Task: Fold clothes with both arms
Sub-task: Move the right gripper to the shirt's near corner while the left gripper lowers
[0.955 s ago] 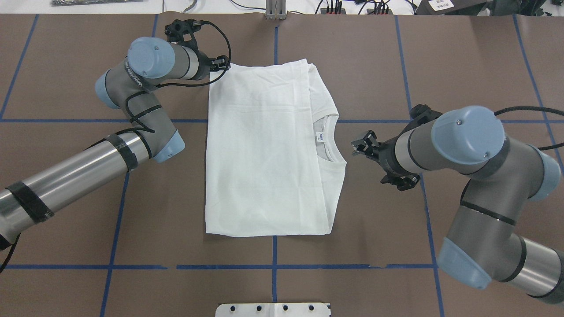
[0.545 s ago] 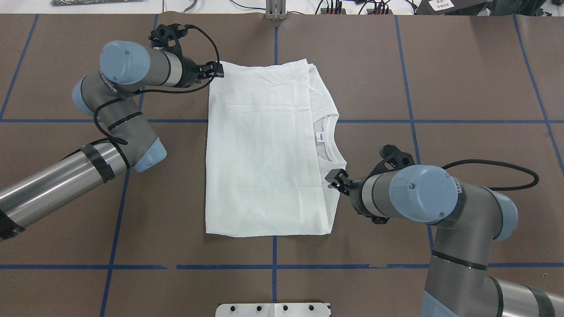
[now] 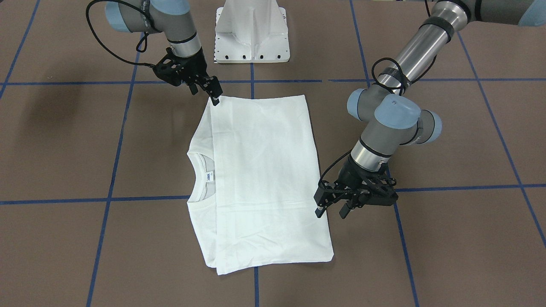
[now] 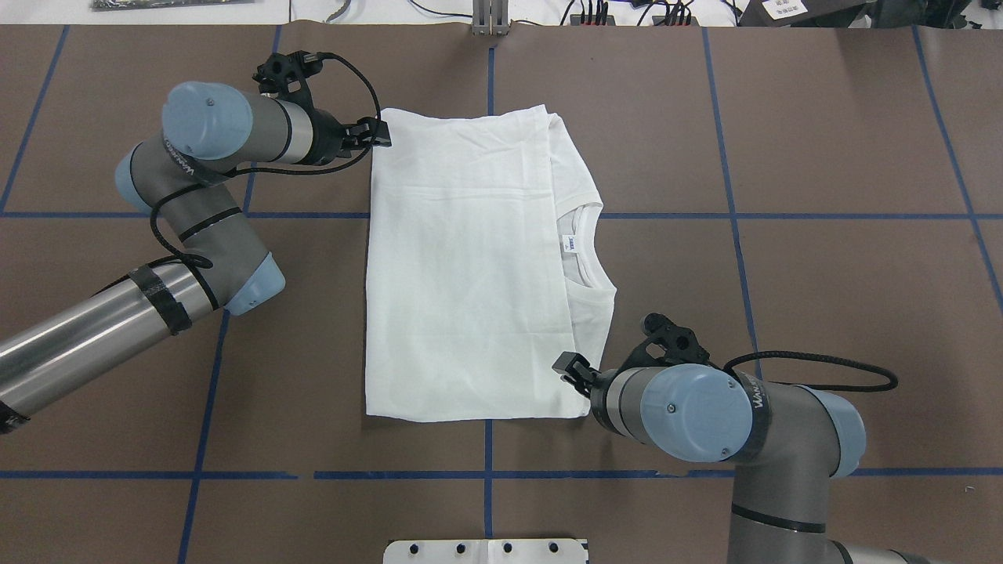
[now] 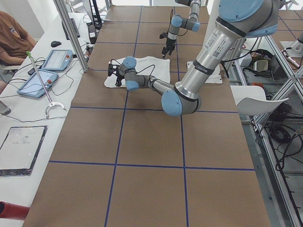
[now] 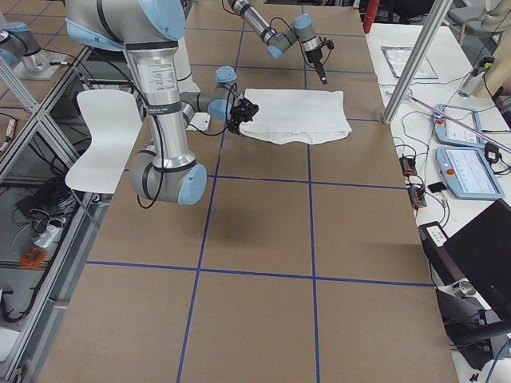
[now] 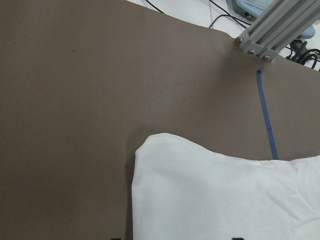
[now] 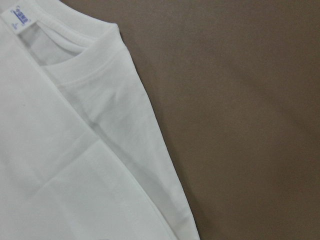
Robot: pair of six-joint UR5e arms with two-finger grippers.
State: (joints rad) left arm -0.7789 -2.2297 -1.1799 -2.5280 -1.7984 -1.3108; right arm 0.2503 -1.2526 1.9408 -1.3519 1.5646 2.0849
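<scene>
Two claws wait at opposite corners of the folded shirt, likely ready for the next fold
The white shirt (image 4: 462,266) lies flat in the middle of the table (image 4: 823,117), its collar (image 4: 584,251) facing the right edge. The left arm reaches forward with its wrist turned inward, the left claw (image 4: 382,133) wide by the shirt's far left corner. The right arm folds back low, the right claw (image 4: 570,370) parted at the near right corner, and neither seems to hold cloth

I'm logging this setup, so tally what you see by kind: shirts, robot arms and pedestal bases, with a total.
White T-shirt: 1
Robot arms: 2 (left arm, right arm)
White pedestal base: 1
Total: 4
</scene>
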